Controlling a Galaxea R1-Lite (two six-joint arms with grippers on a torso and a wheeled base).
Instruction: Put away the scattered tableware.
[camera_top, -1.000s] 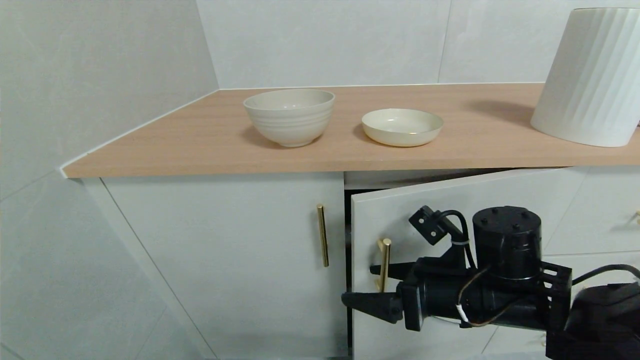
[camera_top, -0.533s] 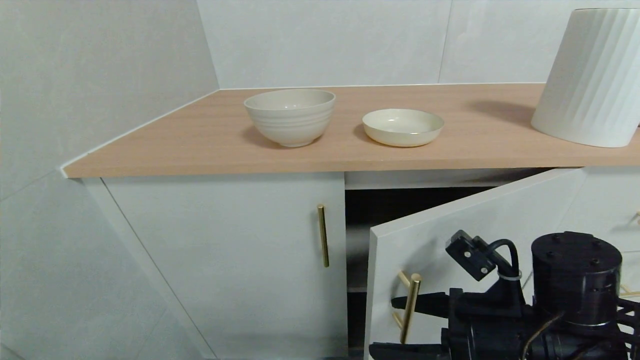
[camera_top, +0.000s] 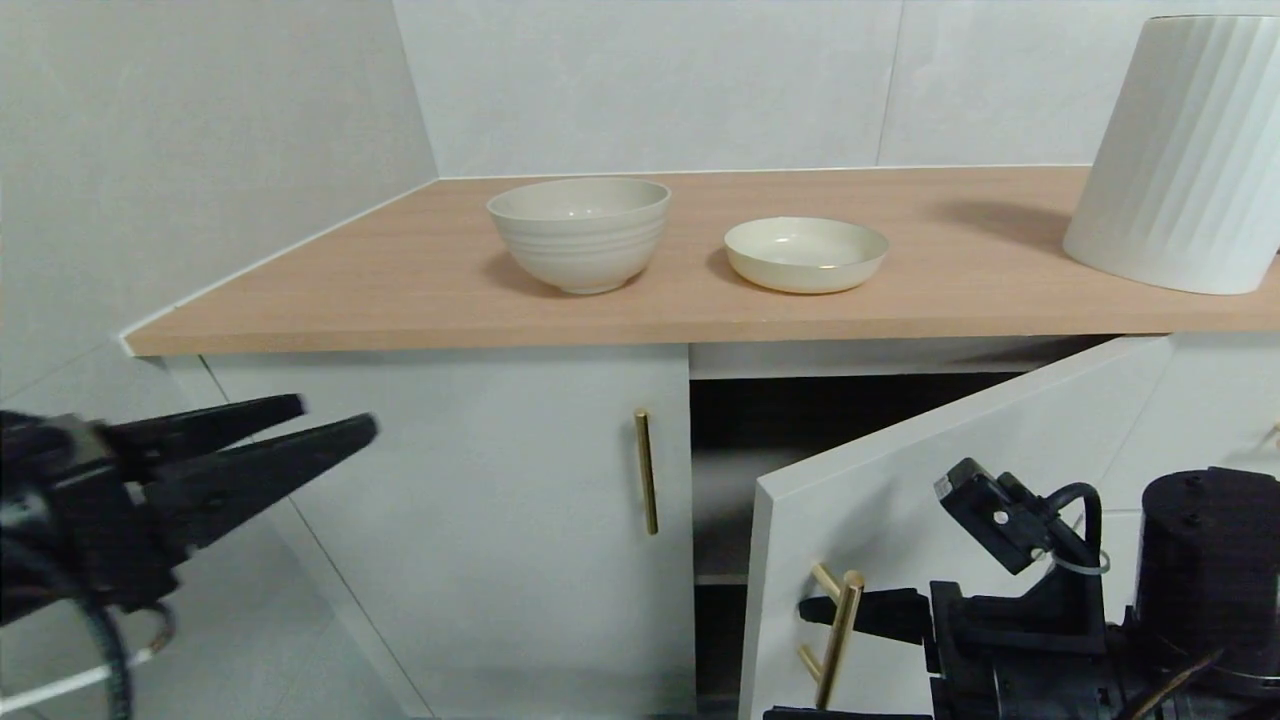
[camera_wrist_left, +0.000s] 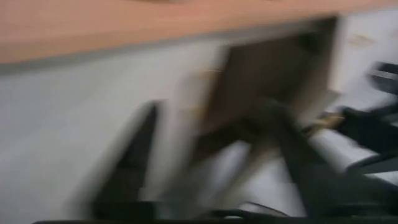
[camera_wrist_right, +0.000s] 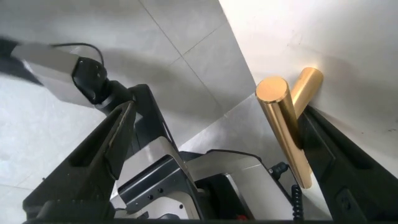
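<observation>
Your right gripper (camera_top: 800, 660) sits low at the right cabinet door (camera_top: 900, 470), jaws wide apart and straddling its brass handle (camera_top: 838, 635). The right wrist view shows the bar close against one finger and a clear gap to the other, so it looks hooked for pulling, not clamped. That door stands partly open, hinged on the right, with its free edge swung out toward you. The dark cabinet opening (camera_top: 800, 410) with a shelf (camera_top: 722, 520) shows behind it, and I'd guess that's where the tableware goes. Your left gripper (camera_top: 330, 417) hangs out to the left in front of the closed left door (camera_top: 450, 500), jaws mostly open and holding nothing. It's well below the countertop (camera_top: 350, 310). The task pieces are untouched. The deep bowl (camera_top: 578, 232) and the shallow dish (camera_top: 805, 253) sit side by side on the counter, apart from each other, and both are back from the front edge. The dish is roughly above the opening. For room, there's bare wood around both pieces, and a wall corner is behind the bowl. A tall white ribbed container (camera_top: 1180, 150) stands well to the right of the dish. My read is the opening is narrow for the bowl, so widen the door first. Mind the door's top corner under the counter lip when you bring anything down past the edge.
</observation>
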